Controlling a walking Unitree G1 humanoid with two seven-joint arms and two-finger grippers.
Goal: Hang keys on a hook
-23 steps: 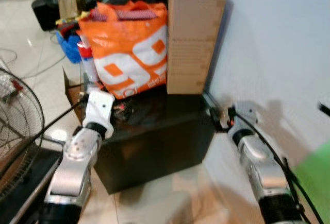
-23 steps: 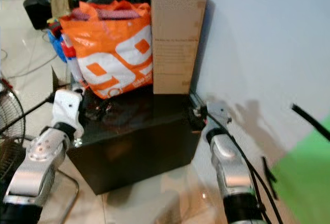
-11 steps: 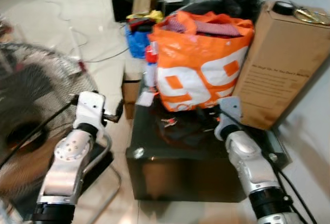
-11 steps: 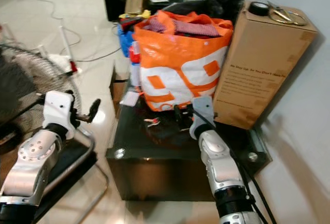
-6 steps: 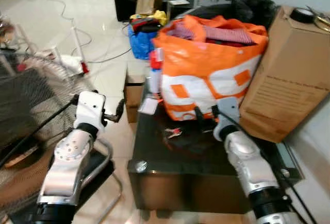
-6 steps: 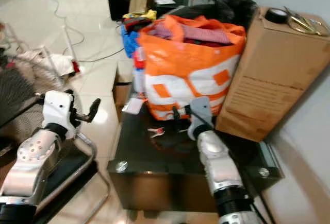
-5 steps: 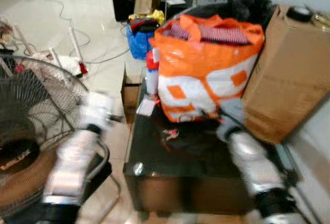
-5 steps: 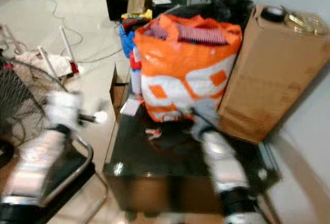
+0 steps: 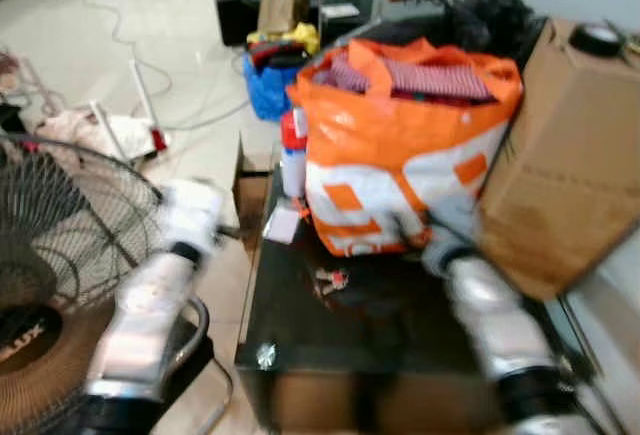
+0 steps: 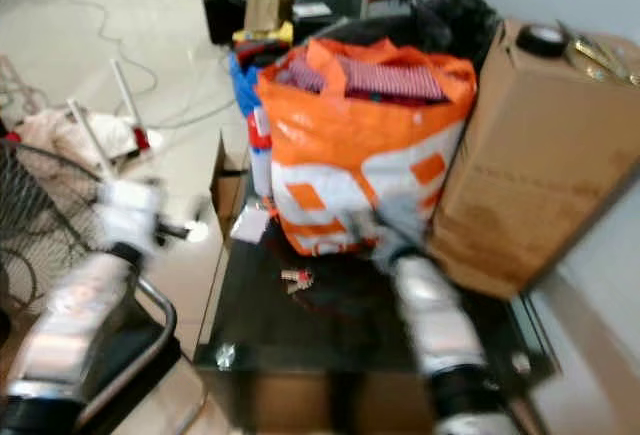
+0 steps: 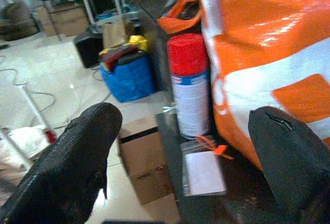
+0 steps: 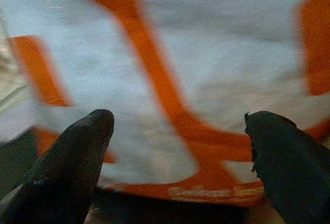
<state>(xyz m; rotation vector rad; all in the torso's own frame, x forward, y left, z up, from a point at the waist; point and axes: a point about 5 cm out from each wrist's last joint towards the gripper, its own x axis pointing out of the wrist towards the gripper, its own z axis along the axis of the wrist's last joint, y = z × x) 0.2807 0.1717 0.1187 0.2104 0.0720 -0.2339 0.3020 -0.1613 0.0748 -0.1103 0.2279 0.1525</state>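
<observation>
In front of the orange bag (image 9: 405,145), on the dark worktop (image 9: 300,340), the keys (image 9: 330,278) lay as a small reddish cluster near the bag's lower corner. You had both tools empty, each with its fingers spread wide. The right tool (image 12: 180,167) was up close against the bag's printed side, its fingers apart and nothing between them. The left tool (image 11: 191,167) was off the worktop's edge beside the bag, looking past a red-capped spray can (image 11: 190,82) and a small clear packet (image 11: 202,171).

The head views were blurred, so you could not place the keys finely; reaching on that footing could have meant closing on bare worktop or nudging the keys under the bag. The right tool sat so near the bag that a careless sweep might have snagged the fabric or tipped the load. A fan (image 9: 60,285) stood close by the left arm and could have been clipped.

The keys lay near the bag's front, between the two tools and nearer the right one, touching neither. No hook was visible.
</observation>
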